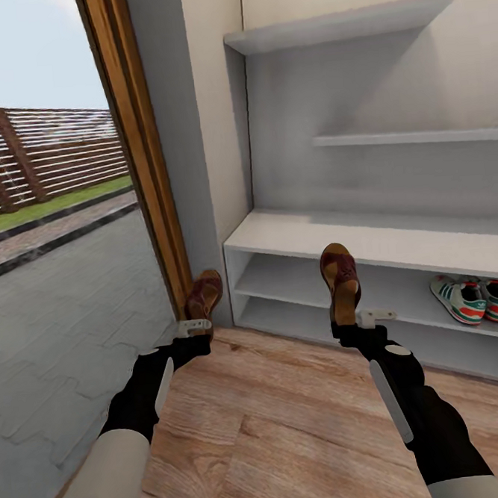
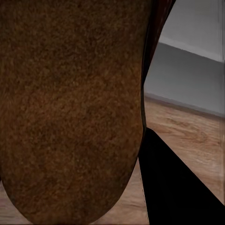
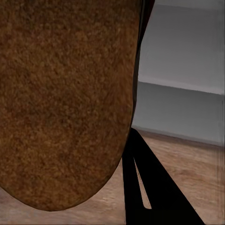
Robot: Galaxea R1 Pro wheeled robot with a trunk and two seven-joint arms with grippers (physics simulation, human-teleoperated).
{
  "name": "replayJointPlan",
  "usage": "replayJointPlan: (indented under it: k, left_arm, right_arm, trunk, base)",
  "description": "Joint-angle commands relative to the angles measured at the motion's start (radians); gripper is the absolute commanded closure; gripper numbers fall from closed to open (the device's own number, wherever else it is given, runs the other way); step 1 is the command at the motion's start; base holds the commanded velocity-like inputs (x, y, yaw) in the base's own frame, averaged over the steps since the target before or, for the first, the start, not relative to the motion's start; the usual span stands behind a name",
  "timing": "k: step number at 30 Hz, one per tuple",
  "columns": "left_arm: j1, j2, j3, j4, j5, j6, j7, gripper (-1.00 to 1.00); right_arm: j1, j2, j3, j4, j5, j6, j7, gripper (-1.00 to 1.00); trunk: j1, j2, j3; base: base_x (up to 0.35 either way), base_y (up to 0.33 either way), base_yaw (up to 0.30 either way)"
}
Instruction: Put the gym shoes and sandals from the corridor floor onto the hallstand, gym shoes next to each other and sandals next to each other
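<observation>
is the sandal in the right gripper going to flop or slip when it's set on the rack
Probably stiff: the sandal stands upright above the right gripper without sagging. Its sole looks matte and grainy, so slipping seems unlikely. Set on edge it may tip; laid flat on the hallstand it should sit.

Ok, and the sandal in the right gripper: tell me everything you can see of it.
The right-hand sandal is brown leather with a wide dark strap and a tan footbed. The right gripper holds it by one end, so it stands nearly upright, raised off the floor in front of the hallstand, its top end about level with the bench top's front edge. In the right wrist view its grainy brown underside shows close up.
</observation>
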Motion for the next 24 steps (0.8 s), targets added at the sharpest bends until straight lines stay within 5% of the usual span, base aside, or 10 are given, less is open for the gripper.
replayJointPlan:
  k: [1,24]
  left_arm:
    - [-0.001,-0.001,0.006,-0.002,-0.012,0.004,-0.010,1.00]
    - [-0.001,-0.001,0.006,-0.002,-0.012,0.004,-0.010,1.00]
  right_arm:
    - [-0.001,0.000,0.001,-0.001,-0.012,0.004,-0.009,1.00]
    - [-0.001,0.000,0.001,-0.001,-0.012,0.004,-0.009,1.00]
  trunk:
    - [0.000,0.000,-0.001]
    - [0.000,0.000,-0.001]
  base:
    - [0.017,0.021,-0.250]
    - [0.002,0.002,-0.250]
